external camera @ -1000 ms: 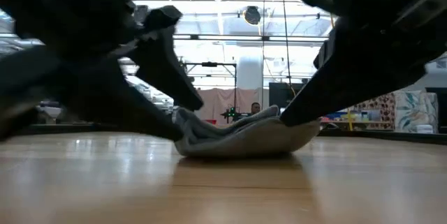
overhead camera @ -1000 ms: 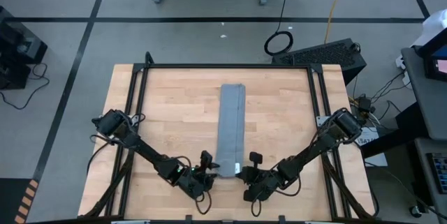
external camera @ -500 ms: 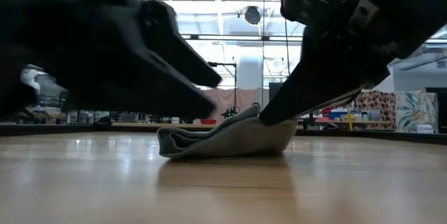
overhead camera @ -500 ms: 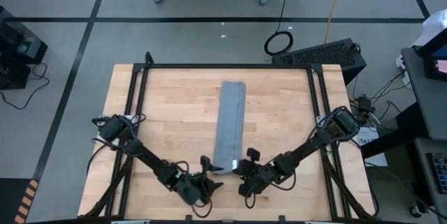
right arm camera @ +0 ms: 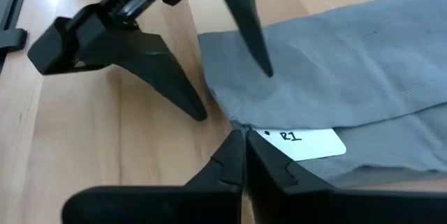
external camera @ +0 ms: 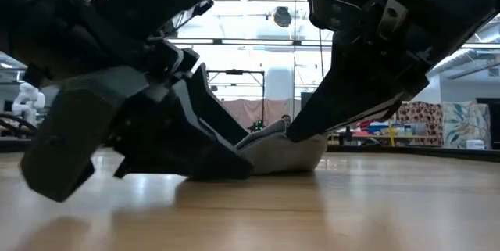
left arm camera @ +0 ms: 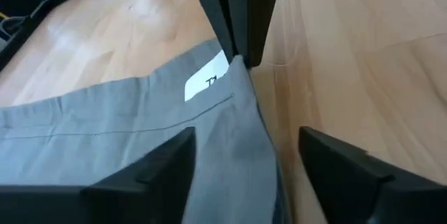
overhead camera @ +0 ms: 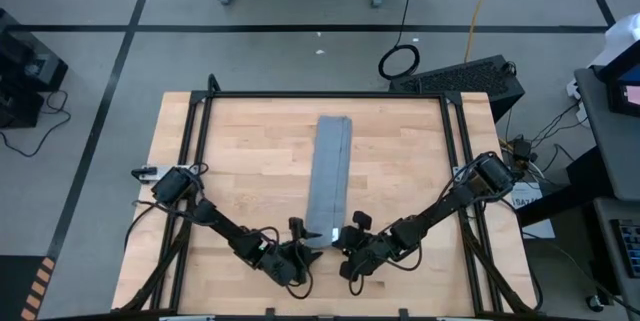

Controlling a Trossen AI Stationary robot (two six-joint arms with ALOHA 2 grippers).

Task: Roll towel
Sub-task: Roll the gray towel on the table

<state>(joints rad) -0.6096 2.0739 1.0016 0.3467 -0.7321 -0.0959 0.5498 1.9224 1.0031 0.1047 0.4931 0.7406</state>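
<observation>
Towel (overhead camera: 331, 176) folded into strip, unrolled; near end barely lifted. Left gripper (overhead camera: 299, 240) spread, empty. Right gripper (overhead camera: 352, 235) pinched on towel corner. Rolling outstanding.

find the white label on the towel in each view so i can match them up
High view: white label at the towel's near end, between both pincers.
Low view: not visible; only the towel's lifted end shows.
Left wrist view: label beside the towel corner.
Right wrist view: label just past the shut right pincer.
Shared landmark: that pinched towel corner.
</observation>
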